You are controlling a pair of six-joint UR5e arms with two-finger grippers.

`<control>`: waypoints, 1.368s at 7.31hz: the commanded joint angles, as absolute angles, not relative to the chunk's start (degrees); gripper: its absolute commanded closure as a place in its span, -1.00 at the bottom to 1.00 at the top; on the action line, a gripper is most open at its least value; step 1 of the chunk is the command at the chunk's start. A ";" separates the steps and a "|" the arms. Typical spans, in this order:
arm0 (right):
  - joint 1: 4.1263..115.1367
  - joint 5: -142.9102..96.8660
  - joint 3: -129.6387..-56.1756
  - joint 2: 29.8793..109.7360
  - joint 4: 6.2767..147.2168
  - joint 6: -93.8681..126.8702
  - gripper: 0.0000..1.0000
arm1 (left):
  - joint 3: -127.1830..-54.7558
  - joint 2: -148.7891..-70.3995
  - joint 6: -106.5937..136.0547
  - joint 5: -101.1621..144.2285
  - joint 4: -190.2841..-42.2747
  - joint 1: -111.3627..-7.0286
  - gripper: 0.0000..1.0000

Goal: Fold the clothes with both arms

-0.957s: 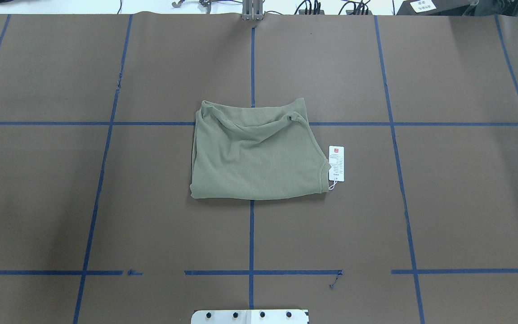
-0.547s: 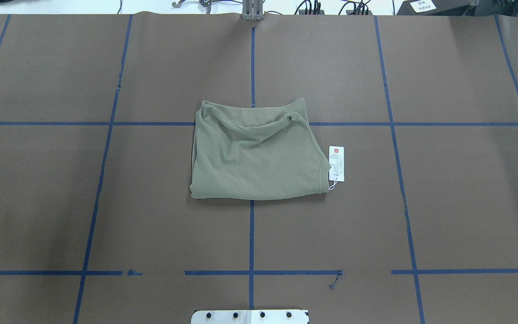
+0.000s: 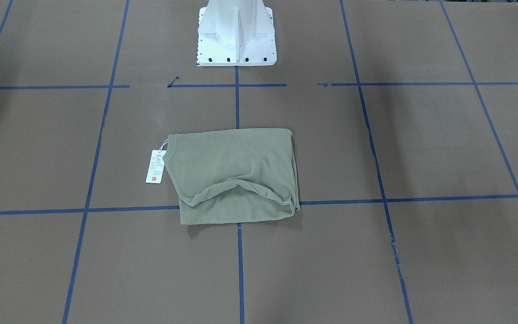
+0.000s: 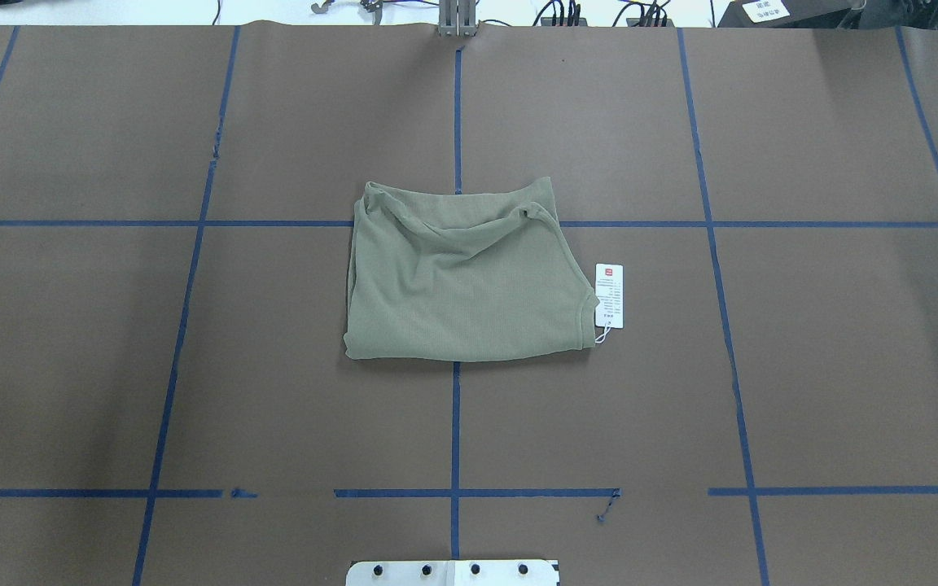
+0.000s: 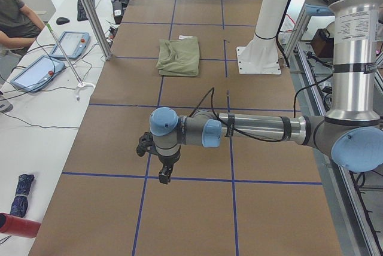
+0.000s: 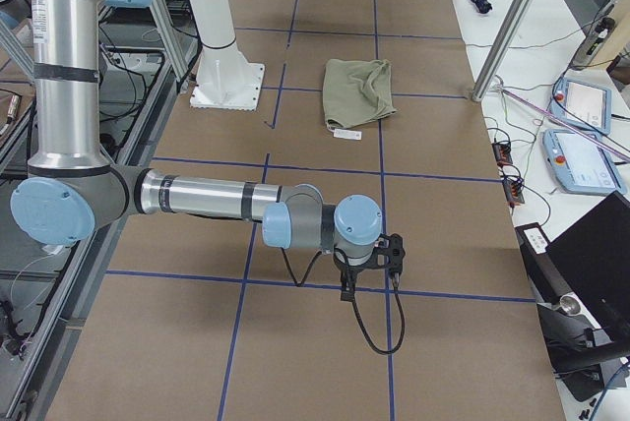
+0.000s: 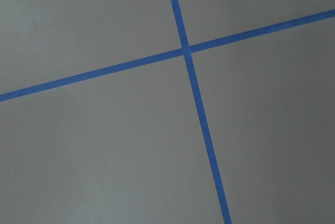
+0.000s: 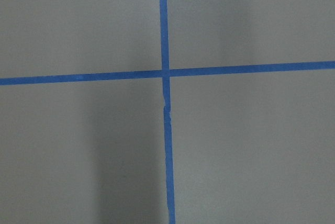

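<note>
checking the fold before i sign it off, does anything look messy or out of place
The pale sage-green knit shirt is folded, but its top layer sags in a loose wrinkle near the far edge, bunched at one corner. Its white paper hang tag sticks out onto the brown table on the robot's right.

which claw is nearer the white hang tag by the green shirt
Right, probably. The white paper hang tag lies off the right edge of the folded sage-green knit shirt, toward the right claw; the left claw hangs past the opposite edge.
</note>
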State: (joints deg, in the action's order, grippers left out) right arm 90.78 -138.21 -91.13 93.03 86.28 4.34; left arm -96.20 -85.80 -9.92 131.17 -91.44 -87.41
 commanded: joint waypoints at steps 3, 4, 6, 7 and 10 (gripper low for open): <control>88.51 -132.89 -94.13 92.81 86.22 6.41 -1.00 | -96.24 -85.78 -9.41 131.22 -91.32 -87.54 -1.00; 88.51 -133.06 -94.13 92.81 86.22 6.50 -1.00 | -95.89 -85.78 -6.27 131.39 -91.23 -87.54 -1.00; 88.51 -133.07 -94.04 92.81 86.31 6.42 -1.00 | -96.33 -85.78 6.81 131.57 -91.40 -87.54 -1.00; 88.51 -133.15 -93.96 92.81 86.31 6.42 -1.00 | -96.33 -85.78 6.94 131.57 -91.41 -87.45 -1.00; 88.51 -133.15 -94.04 92.81 86.22 6.24 -1.00 | -96.15 -85.87 6.94 131.57 -91.41 -87.45 -1.00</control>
State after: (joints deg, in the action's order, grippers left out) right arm 88.51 -133.15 -94.03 92.81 86.25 6.32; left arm -96.20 -85.79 6.85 131.57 -91.40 -87.46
